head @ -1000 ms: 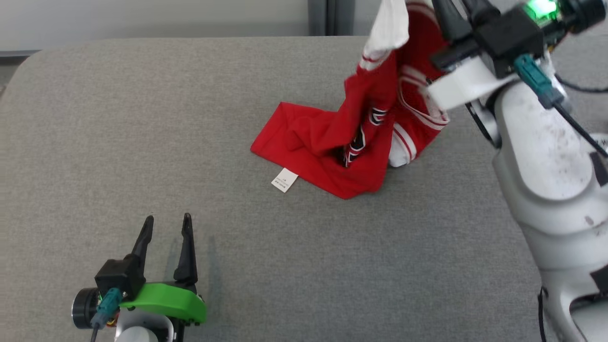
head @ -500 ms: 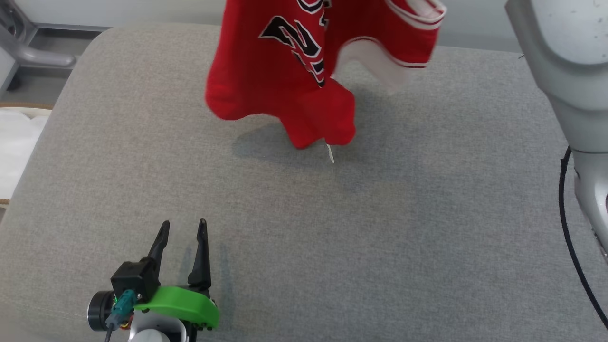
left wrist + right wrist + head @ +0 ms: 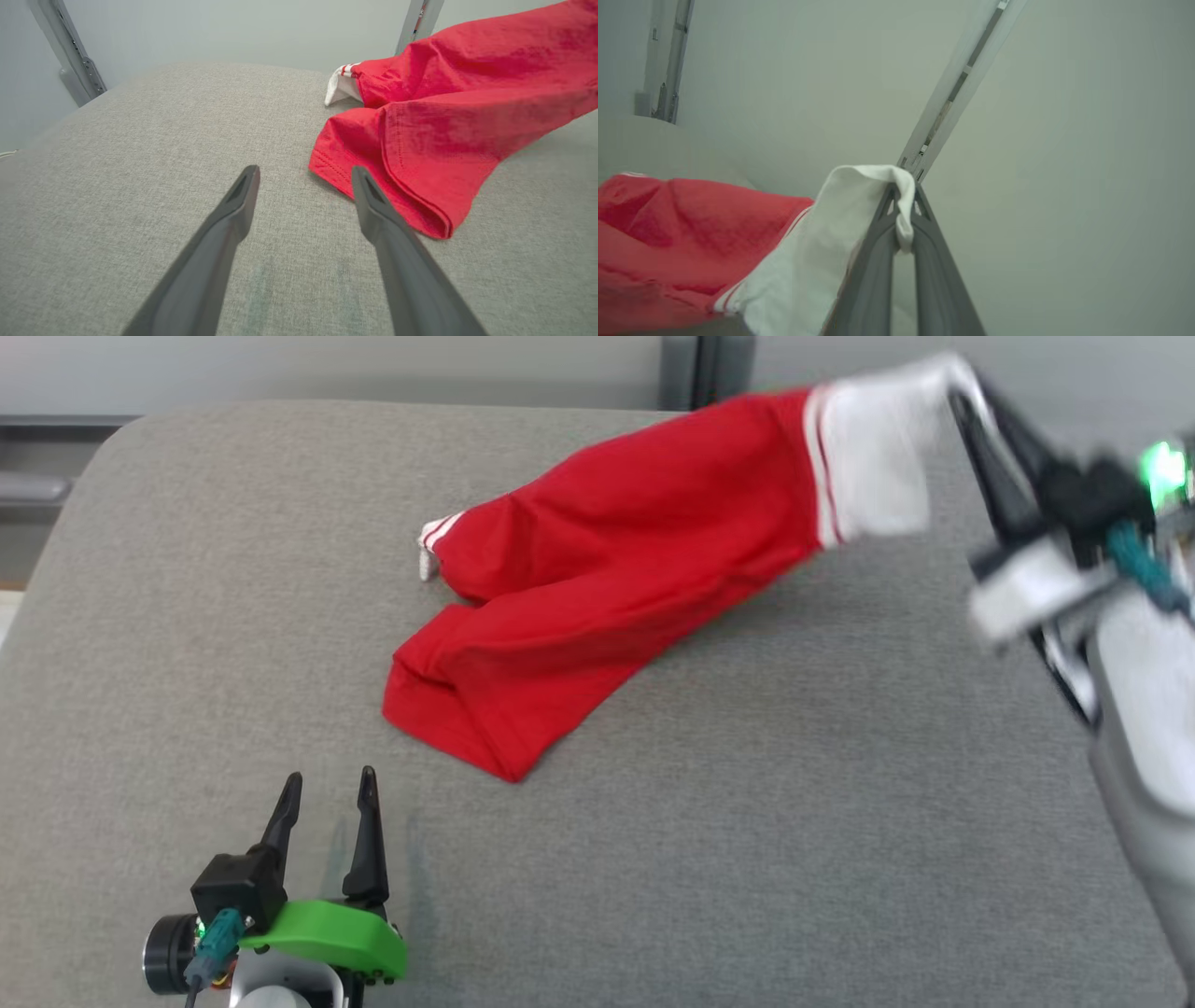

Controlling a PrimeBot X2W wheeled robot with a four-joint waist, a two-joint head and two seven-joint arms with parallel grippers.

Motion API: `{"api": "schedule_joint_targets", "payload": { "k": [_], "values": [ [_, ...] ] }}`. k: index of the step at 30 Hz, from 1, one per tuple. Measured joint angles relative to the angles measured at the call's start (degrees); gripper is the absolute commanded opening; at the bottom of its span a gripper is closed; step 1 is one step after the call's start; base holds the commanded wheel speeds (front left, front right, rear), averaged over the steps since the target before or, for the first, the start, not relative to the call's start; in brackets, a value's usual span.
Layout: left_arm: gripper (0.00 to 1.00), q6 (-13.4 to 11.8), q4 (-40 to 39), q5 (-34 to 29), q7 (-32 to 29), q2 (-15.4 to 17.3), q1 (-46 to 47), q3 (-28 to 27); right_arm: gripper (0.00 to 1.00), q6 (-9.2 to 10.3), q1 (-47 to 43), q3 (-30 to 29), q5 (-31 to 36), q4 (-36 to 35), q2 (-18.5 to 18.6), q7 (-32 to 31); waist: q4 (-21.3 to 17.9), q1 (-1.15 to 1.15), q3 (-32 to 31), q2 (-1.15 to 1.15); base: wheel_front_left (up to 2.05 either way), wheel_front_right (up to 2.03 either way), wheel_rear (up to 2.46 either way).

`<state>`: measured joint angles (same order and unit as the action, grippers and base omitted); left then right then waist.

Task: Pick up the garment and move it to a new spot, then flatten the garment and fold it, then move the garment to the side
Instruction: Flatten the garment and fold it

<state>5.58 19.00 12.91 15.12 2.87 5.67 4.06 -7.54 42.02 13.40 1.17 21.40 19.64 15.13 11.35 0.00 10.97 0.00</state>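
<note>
The garment (image 3: 597,560) is a red jersey with white trim, stretched in a long diagonal across the grey table (image 3: 747,859). Its lower red end lies on the cloth surface; its white upper end (image 3: 878,457) is lifted at the far right. My right gripper (image 3: 962,392) is shut on that white end, the fabric pinched between the fingertips (image 3: 903,214). My left gripper (image 3: 327,784) stands open low at the front left, just short of the garment's (image 3: 420,154) hem, with nothing between its fingers (image 3: 233,205).
The grey padded table has rounded far corners and a pale wall behind it. A metal upright (image 3: 695,369) stands at the back. Bare surface spreads across the front and right of the table.
The garment went from hanging in the air to being laid out diagonally, its lower end now on the table. The head camera has swung between frames. My left gripper stays open.
</note>
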Motion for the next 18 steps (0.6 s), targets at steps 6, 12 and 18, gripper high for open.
{"api": "schedule_joint_targets", "payload": {
  "k": [6, 12, 18],
  "values": [
    [1.00, 0.8, -0.1, -1.5, 0.0, 0.0, -0.5, -0.8, 0.56, 0.00, -20.4, -8.8, -0.2, 1.4, -1.3, -0.1, -3.2, 0.00, -0.5, 0.00, 0.00, 0.00, 0.00],
    [1.00, 1.3, -0.3, -1.5, 0.0, 0.0, -0.7, 0.1, 1.00, 0.01, -28.3, -15.0, -0.2, 2.6, -5.8, -0.1, -6.4, 0.00, -1.2, 0.00, 0.00, 0.00, 0.00],
    [1.00, 1.5, 0.6, -0.8, 0.0, 0.0, -0.6, 2.2, 1.00, 0.01, -31.1, -17.0, 0.9, 0.2, -10.2, -0.1, -9.2, 0.00, -1.8, 0.00, 0.00, 0.00, 0.00]
  ]
}}
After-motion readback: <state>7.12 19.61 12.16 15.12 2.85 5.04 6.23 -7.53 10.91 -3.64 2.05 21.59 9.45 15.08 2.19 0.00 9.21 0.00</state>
